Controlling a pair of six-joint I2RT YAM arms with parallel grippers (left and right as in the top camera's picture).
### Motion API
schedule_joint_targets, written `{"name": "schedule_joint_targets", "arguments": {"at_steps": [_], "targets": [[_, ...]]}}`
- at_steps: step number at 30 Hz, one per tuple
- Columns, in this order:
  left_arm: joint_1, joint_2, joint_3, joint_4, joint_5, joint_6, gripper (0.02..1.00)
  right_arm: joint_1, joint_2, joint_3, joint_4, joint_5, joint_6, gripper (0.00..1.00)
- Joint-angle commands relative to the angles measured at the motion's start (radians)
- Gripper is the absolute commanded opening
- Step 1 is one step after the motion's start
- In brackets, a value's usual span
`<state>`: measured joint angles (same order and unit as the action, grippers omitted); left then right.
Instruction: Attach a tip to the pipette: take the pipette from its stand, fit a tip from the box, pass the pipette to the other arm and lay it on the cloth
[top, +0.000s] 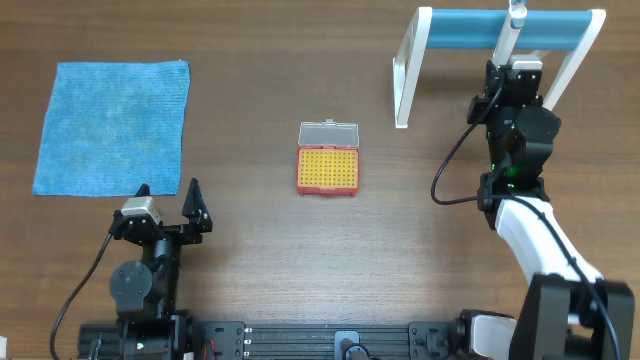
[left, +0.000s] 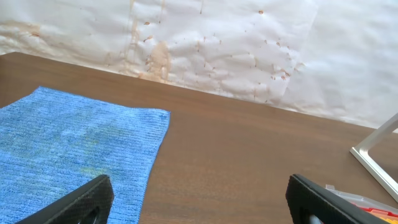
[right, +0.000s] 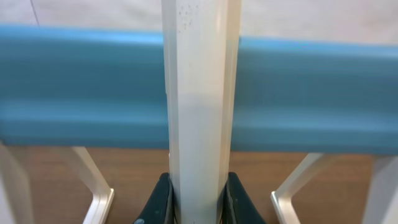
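Brown wooden counter (top: 250, 260), white papered wall behind. Pipette (right: 198, 112): white, upright, lifted off the blue bar of the stand (top: 470, 28), well right of the tip box (top: 328, 170). Right claw (right: 198, 202): clamped on the pipette's body, one finger against each side. Tip box: lid open, yellow tips in an orange rack. Cloth (top: 112, 130): blue, flat, well left of the tip box. Left claw (top: 168, 197): fingers spread wide, holding nothing, left of the tip box, nearer the arm bases.
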<state>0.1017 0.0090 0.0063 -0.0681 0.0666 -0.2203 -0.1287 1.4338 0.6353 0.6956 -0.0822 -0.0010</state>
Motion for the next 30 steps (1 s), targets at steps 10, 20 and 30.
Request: {"name": "schedule_joint_targets", "arguments": {"at_steps": [10,20,30], "targets": [[0.003,-0.005,-0.001,-0.009,-0.010,0.017,0.899,0.222,-0.487,-0.339,0.178,-0.039,0.008,0.075],[0.003,-0.005,-0.001,-0.009,-0.010,0.017,0.899,0.321,-0.682,-0.633,0.364,-0.169,0.329,0.077],[0.003,-0.005,-0.001,-0.009,-0.010,0.017,0.899,0.564,-0.449,-0.583,0.412,-0.029,0.362,0.073]]}}
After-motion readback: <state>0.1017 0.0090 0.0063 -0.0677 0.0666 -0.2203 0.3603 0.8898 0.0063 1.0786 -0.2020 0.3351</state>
